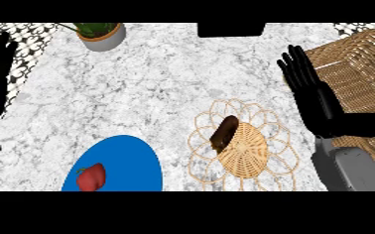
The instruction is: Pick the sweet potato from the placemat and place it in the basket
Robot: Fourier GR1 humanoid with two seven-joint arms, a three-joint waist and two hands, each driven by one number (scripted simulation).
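Lowest in the frame, at the left, a red strawberry [92,177] lies on a round blue plate [124,153] whose lower part is cut off by the frame's edge. To its right, in the lower middle, a woven placemat [275,129] of pale wicker loops rests on the mottled white stone table [161,84], and the dark brown sweet potato [224,133] lies on it, slanted, toward the placemat's left side and partly over its tightly woven centre. At the right side the right hand [311,91] rises from a grey forearm at the lower right corner; its black fingers [296,62] are straight and slightly spread, pointing toward the top of the frame, holding nothing and clear of the sweet potato. Behind that hand, against the right edge, the brown woven basket [351,64] is partly covered by it. In the upper left a grey pot with a green plant [102,34] stands on the table. A black rectangular object [230,29] sits at the top middle. Only a sliver of the left hand shows, at the far left edge.
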